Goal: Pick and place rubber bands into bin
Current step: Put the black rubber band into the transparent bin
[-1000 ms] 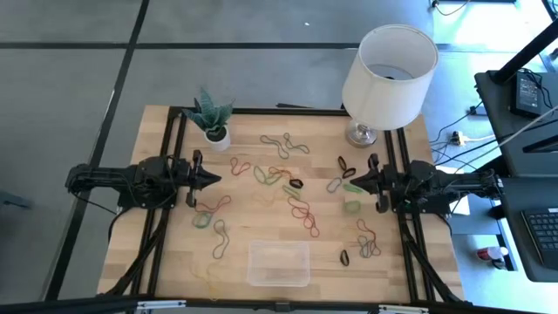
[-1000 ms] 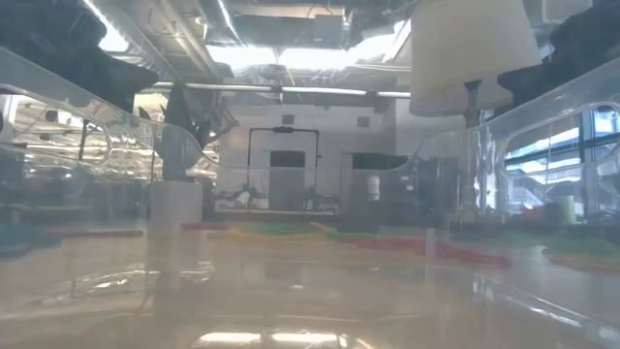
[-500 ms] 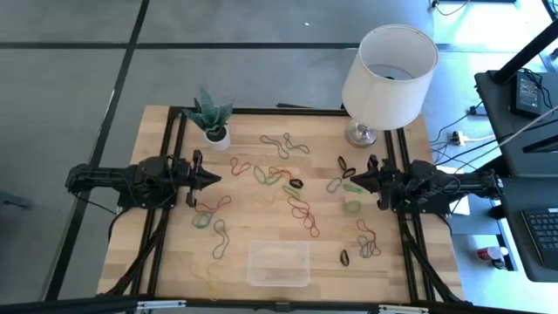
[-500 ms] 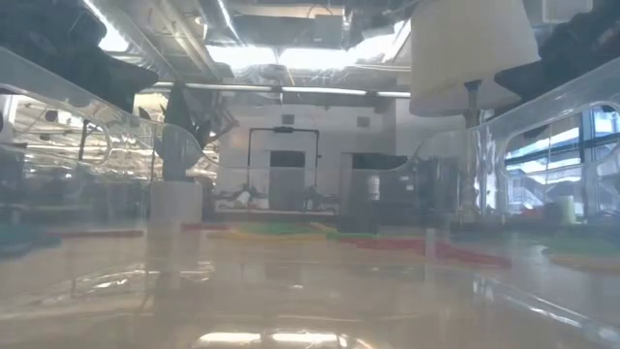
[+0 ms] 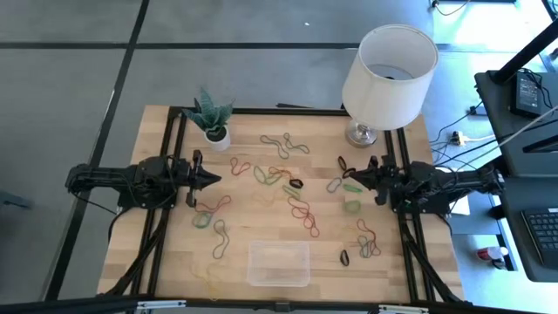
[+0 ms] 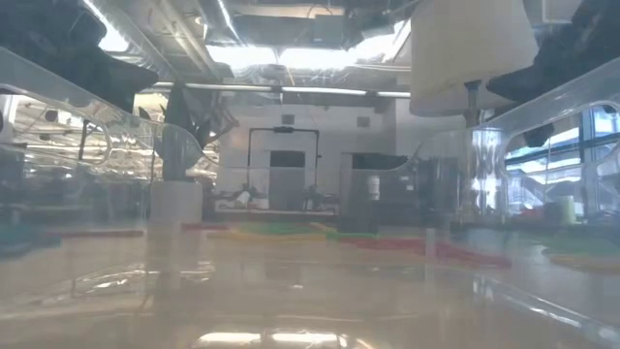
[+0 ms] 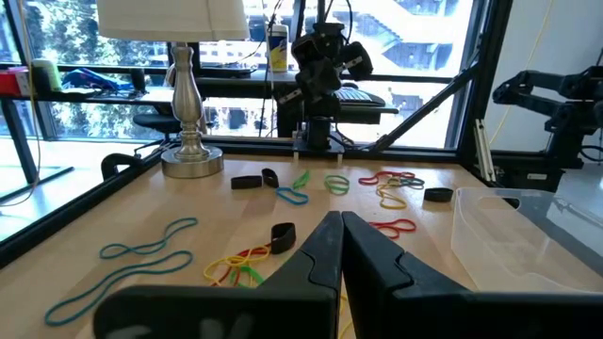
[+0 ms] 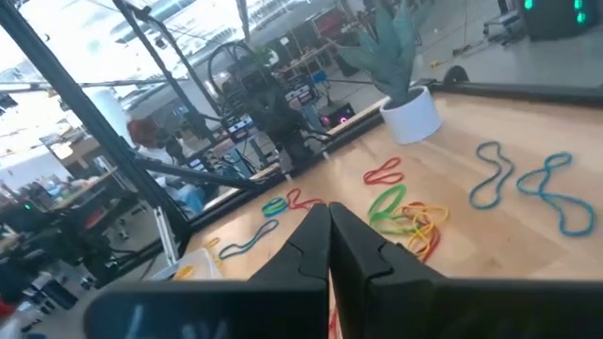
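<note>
Rubber bands (image 5: pixel 283 179) in red, green, yellow, blue and black lie scattered flat over the wooden table's middle; they also show in the left wrist view (image 7: pixel 386 184) and the right wrist view (image 8: pixel 405 212). The clear plastic bin (image 5: pixel 279 263) stands near the front edge; its corner (image 7: pixel 518 235) shows in the left wrist view. My left gripper (image 5: pixel 214 179) hovers shut at the table's left, pointing level toward the middle (image 7: pixel 334 221). My right gripper (image 5: pixel 351 180) hovers shut at the right, facing it (image 8: pixel 325 212), rolled to one side. Neither holds anything.
A lamp with a white shade (image 5: pixel 388 65) and metal base (image 5: pixel 361 135) stands at the far right corner. A small potted plant (image 5: pixel 209 118) stands at the far left. Black frame rails (image 5: pixel 170 201) run along both table sides. One black band loop lies near the bin.
My right gripper has rolled about its own pointing line and swung slightly toward the far edge, staying in place above the table. The left gripper, the rubber bands and the bin have kept still.
</note>
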